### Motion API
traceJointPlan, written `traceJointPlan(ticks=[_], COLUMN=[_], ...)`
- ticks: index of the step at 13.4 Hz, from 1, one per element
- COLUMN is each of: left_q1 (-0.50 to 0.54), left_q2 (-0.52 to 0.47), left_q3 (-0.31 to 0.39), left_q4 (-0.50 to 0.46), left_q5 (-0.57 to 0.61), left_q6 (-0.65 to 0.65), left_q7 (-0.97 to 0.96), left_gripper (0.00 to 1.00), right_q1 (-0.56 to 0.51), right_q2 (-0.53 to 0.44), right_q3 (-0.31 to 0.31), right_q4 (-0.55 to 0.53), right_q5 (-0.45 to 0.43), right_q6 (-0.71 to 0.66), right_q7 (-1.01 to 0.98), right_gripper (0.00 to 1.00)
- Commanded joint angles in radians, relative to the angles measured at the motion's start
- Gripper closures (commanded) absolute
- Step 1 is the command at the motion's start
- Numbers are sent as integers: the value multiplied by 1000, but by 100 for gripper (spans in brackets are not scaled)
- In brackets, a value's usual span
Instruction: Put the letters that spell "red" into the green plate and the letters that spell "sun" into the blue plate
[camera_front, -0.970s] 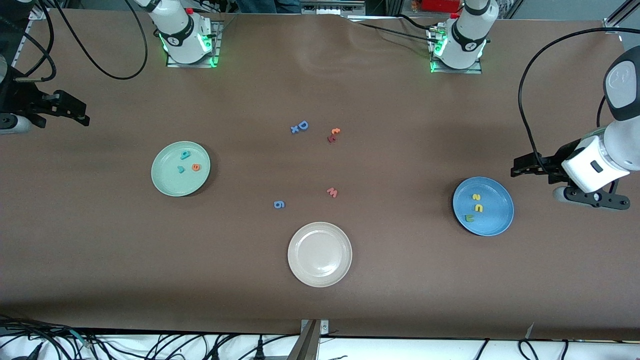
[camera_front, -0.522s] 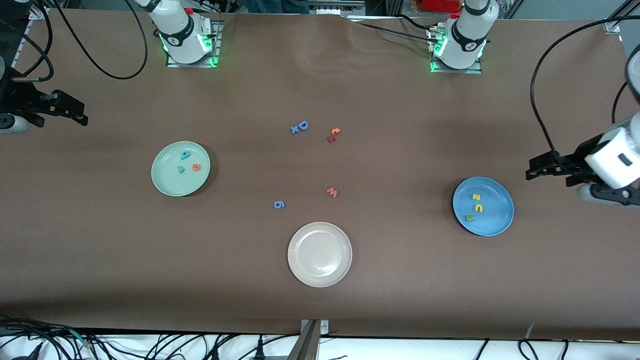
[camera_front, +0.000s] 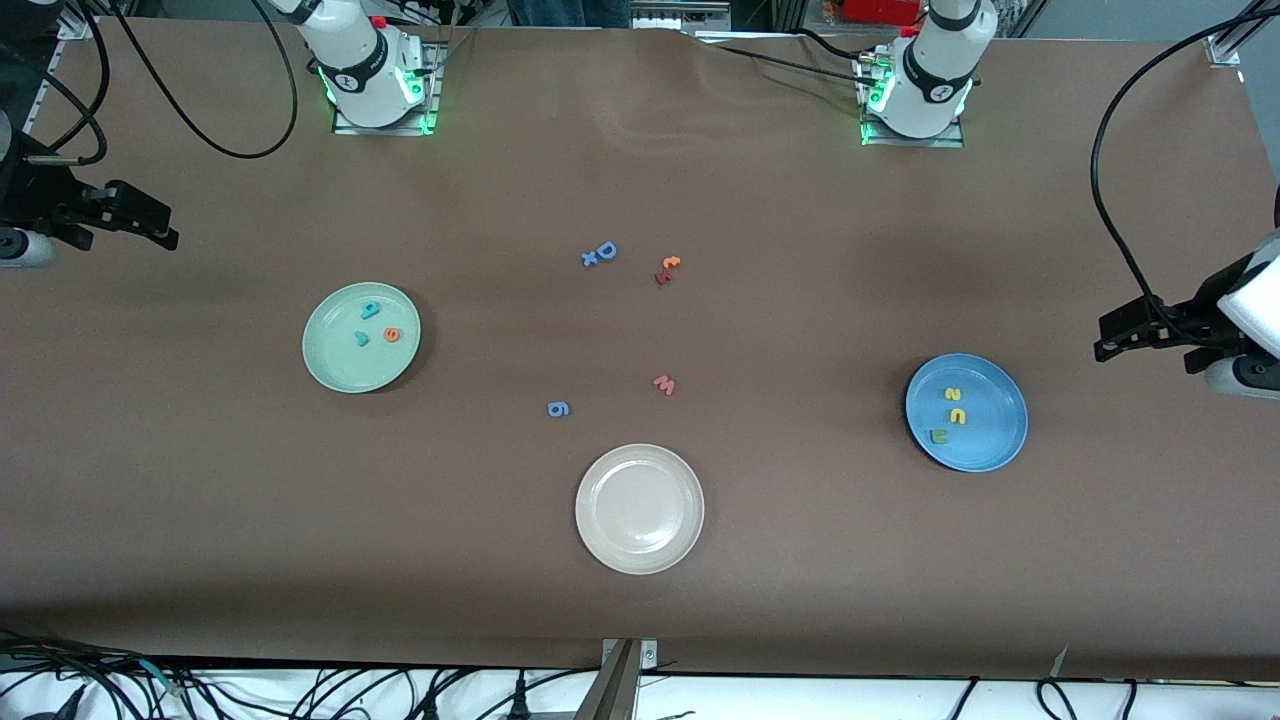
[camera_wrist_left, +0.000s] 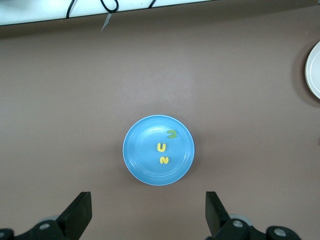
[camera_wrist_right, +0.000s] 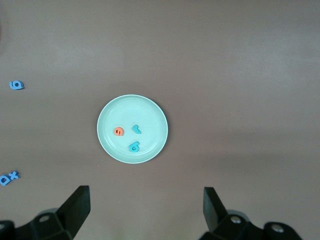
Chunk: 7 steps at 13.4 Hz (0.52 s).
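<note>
On the green plate lie the orange "e", the teal "d" and the small teal "r"; the right wrist view shows them apart from one another. The blue plate holds the yellow "s", a yellow arch and a green arch, probably "n" and "u". The left gripper and right gripper hang high at the worktop's ends, jaws wide, empty. Only the front view shows the cream-white plate whole.
</note>
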Motion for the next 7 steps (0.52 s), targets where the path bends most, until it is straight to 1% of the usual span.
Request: traceJointPlan(ticks=[1, 7], left_q1=[-7, -7], left_q2=[5, 3], left_q3=[-3, 4], left_q4=[21, 23], left_q5=[27, 30], left_q6=[-18, -18], left_q7=[-16, -13], left_gripper=[0, 0], right_q1=[-11, -11], right_q2=[-9, -9], right_q3=[-6, -5], right_q4=[10, 15], right_q5=[19, 18], right_q6=[-14, -15], right_q7=[7, -8], right_gripper=[0, 0])
